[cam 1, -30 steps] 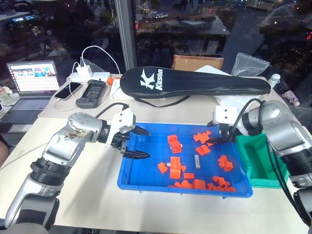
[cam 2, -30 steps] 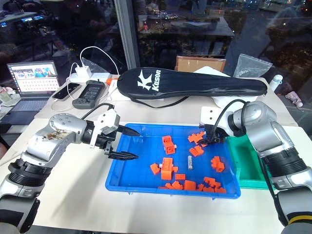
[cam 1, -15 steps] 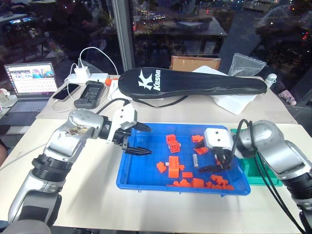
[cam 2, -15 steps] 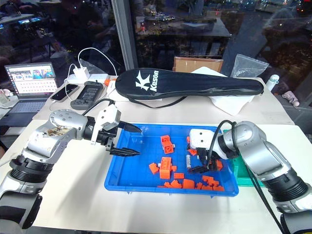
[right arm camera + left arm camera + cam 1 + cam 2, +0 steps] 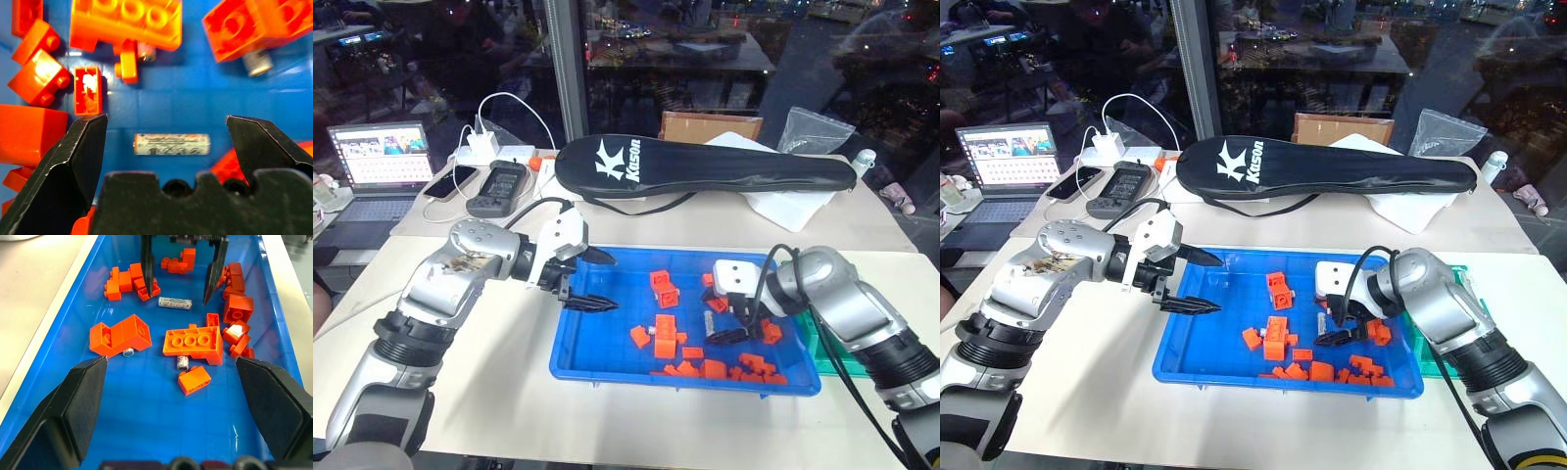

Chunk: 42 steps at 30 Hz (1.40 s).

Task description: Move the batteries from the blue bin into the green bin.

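right end effector poised over a battery in the blue bin

the blue bin sat on the white bench in front of the robot, scattered with orange blocks; the green bin stood just beside its right edge, largely hidden behind the right arm; the right end effector was down inside the right half of the blue bin, its two fingers spread wide and gripping nothing; in the right wrist view a silver-grey battery lay flat on the blue floor crosswise between the two fingertips, apart from both; in the left wrist view that same battery lay between the right end effector's dark finger tips at the far end of the tray; two more batteries showed there, one tucked against a two-block piece and one at the near edge of a wide flat block; the left end effector hovered over the left end of the blue bin, fingers wide apart and empty; beyond the bin, at the far side of the bench, lay a black racket case, a laptop and a black handheld device.
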Each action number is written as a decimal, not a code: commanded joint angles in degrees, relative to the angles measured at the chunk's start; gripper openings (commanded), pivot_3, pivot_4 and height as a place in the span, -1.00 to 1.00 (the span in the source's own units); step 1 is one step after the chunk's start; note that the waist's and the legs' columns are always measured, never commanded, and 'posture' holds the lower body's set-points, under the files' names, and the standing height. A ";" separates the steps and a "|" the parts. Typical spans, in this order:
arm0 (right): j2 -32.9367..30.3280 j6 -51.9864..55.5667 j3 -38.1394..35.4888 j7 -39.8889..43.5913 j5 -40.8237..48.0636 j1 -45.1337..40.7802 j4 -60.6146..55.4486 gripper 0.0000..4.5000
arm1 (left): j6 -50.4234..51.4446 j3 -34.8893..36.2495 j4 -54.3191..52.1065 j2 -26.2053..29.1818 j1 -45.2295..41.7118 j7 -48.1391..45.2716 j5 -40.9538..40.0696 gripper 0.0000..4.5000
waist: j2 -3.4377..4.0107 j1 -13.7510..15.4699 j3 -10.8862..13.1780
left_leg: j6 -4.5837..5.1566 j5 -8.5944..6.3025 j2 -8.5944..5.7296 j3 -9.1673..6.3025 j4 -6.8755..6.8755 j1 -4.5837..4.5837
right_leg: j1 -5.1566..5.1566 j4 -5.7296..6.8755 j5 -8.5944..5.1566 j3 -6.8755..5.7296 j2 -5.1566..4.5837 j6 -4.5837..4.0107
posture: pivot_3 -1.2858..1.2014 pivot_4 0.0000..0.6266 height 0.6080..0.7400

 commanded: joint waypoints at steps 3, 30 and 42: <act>1.04 -1.48 -0.38 -0.87 -0.91 0.07 2.98 0.87 | 0.23 1.88 -1.91 0.91 -0.06 0.71 -0.91 1.00 | 0.00 -0.03 0.00 | 0.00 0.00 0.00 0.00 0.00 0.02 | 0.00 0.00 0.00 0.00 0.00 -0.01 | 0.03 -0.52 0.62; -25.20 -13.53 -20.34 -0.94 -1.17 1.56 16.34 0.12 | -4.33 -1.05 4.91 -4.23 -4.72 -2.06 0.75 1.00 | 0.18 -0.18 -0.02 | 0.15 -0.09 -0.04 0.00 0.03 -0.02 | 0.02 -0.10 -0.07 0.00 -0.03 0.04 | 0.03 -0.52 0.62; -19.34 -18.16 -12.40 1.63 -5.13 8.27 14.44 0.12 | -3.83 -0.28 2.12 -3.78 -2.25 -0.32 0.72 1.00 | 0.42 -1.16 -0.06 | 0.18 -0.10 -0.05 -0.02 0.11 0.15 | 0.33 -0.08 -0.05 -0.01 -0.03 0.02 | 0.03 -0.52 0.62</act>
